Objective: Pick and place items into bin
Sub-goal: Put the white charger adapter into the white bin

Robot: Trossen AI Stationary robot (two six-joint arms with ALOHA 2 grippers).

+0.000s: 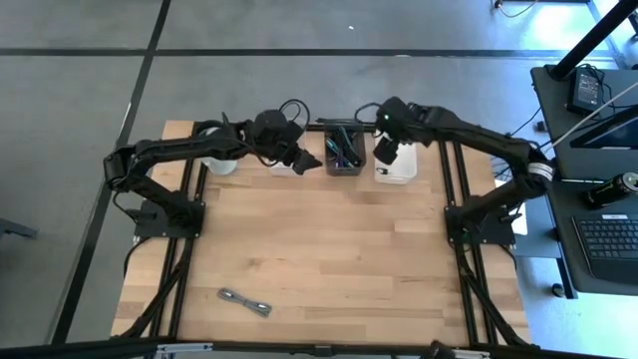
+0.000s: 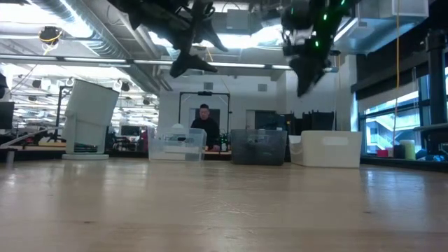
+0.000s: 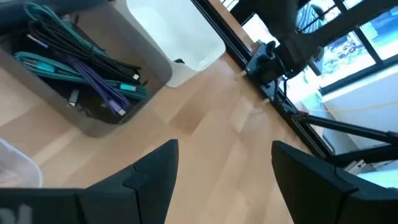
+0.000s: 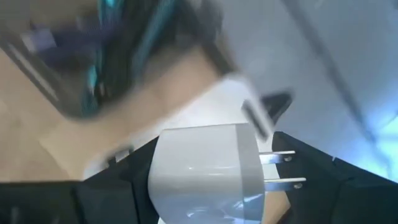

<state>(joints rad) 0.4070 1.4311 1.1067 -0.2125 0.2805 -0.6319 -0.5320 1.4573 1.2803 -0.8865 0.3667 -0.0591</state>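
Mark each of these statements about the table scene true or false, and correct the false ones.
1. The right claw grips a white plug-in charger with two metal prongs. True.
2. The left claw holds a cable. False: it is open and empty.
3. The grey bin holds teal and purple cables. True.
4. A flat grey metal strip lies inside the white bin. False: it lies on the wooden table, near the front edge.
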